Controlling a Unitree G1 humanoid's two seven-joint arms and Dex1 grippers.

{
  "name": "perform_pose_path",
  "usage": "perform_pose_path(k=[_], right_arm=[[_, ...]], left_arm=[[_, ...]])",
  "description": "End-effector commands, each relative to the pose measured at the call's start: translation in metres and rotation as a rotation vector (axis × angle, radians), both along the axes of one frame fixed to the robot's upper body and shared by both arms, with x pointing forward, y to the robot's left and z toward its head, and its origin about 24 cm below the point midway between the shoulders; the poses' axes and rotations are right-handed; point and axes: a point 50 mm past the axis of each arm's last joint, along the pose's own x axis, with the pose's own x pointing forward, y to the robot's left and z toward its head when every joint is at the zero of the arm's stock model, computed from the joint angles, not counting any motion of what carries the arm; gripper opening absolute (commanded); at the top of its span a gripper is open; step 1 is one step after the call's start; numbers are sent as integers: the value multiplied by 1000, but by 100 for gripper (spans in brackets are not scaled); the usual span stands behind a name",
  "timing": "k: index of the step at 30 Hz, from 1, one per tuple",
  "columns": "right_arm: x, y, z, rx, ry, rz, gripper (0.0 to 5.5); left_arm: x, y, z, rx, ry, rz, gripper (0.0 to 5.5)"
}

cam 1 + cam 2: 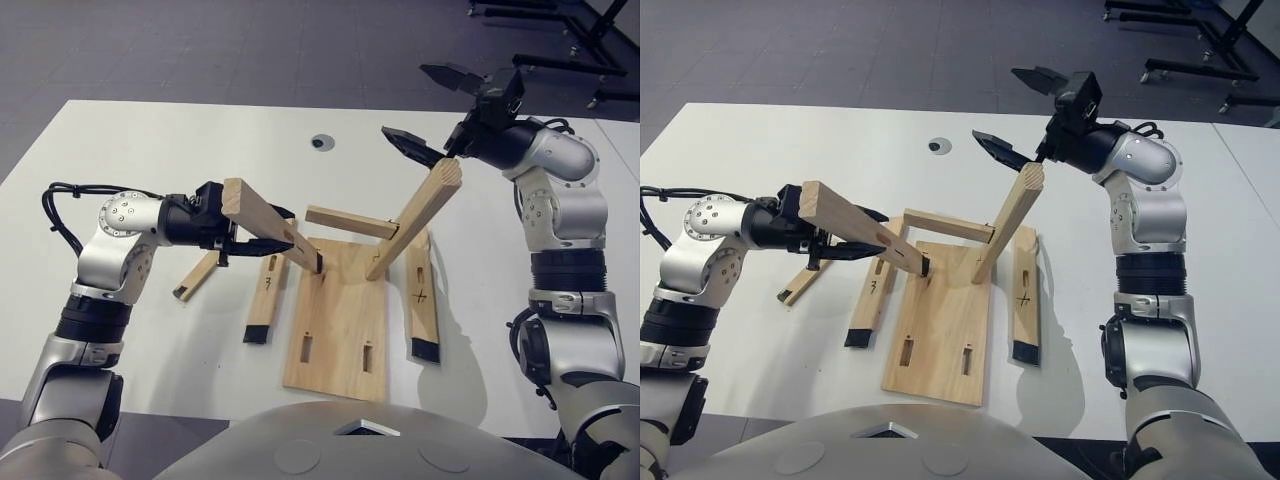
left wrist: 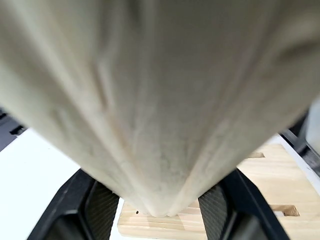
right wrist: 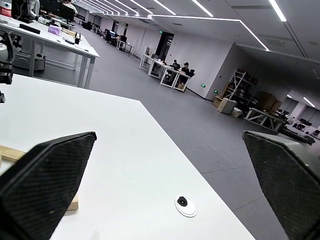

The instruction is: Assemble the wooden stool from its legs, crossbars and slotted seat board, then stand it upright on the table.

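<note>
The slotted seat board (image 1: 340, 345) lies flat at the table's middle front. My left gripper (image 1: 255, 240) is shut on a wooden leg (image 1: 262, 220), held slanting with its dark tip at the board's far left corner. In the left wrist view this leg (image 2: 160, 100) sits between the fingers (image 2: 95, 210). A second leg (image 1: 415, 218) stands tilted in the board's far right, with a crossbar (image 1: 350, 222) joined to it. My right gripper (image 1: 405, 100) hangs open just above and behind that leg's top, holding nothing; its pads (image 3: 45, 185) are wide apart.
Two loose legs with black tips lie beside the board, one on the left (image 1: 262, 300), one on the right (image 1: 422, 300). A short bar (image 1: 197, 275) lies farther left. A round grommet (image 1: 322, 142) sits in the white table (image 1: 150, 150) behind. Black frames (image 1: 560, 60) stand beyond the table.
</note>
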Motion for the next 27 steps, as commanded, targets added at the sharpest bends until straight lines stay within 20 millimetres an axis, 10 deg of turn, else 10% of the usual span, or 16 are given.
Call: perform_pose_path(k=[1,15,27], right_arm=[[-3,6,-2,0,11,37,540],[2,15,6,-16,-33,69,540],[38,86,76,-432,-167,491,540]], left_arm=[[-6,21,-22,223,160,2,203],[-16,27,-17,140,337,-53,203],[-17,21,-22,94,329,-58,203]])
